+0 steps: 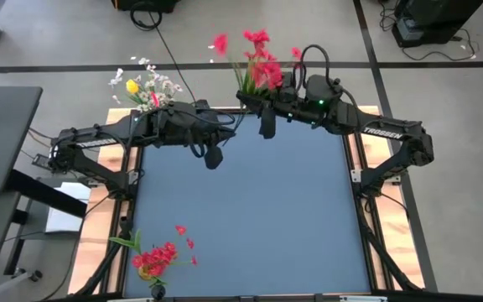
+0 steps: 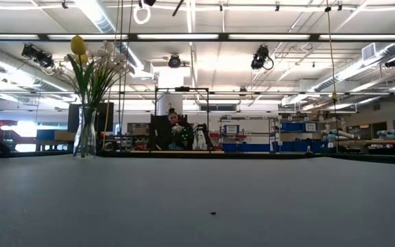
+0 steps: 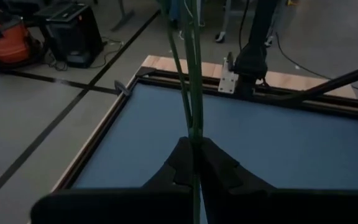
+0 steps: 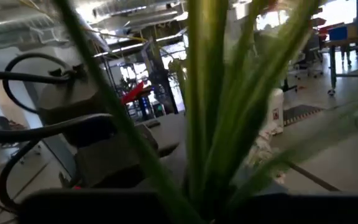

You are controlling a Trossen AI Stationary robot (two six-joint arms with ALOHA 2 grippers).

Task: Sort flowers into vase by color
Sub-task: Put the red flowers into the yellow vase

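A bunch of red flowers (image 1: 262, 65) with green leaves (image 4: 216, 106) is held aloft over the table's far edge at my right gripper (image 1: 252, 96). That gripper points toward the table's left. My left gripper (image 3: 194, 163) is just left of it, raised above the mat and shut on thin green stems (image 3: 191, 81); their blossoms are out of its view. A glass vase (image 2: 84, 137) with white sprays and a yellow bud (image 2: 79, 44) stands at the far left corner. Another vase of red blossoms (image 1: 158, 260) stands at the near left corner. My left gripper pinches two or three thin green stems (image 3: 195, 134) between its fingertips. The stems run on past the fingers and out of the view, clear of the mat. My right gripper holds the red bunch partway up its stems (image 4: 204, 186). The leaves hide the place of contact. The bunch is lifted clear, blossoms toward the far side.
A blue mat (image 1: 250, 218) covers the table inside a wooden frame (image 1: 99, 218). The right arm's base (image 3: 247, 59) stands on the right edge. A small dark speck (image 2: 213, 213) lies on the mat. Both arms span the far half; the near half holds only the corner vase.
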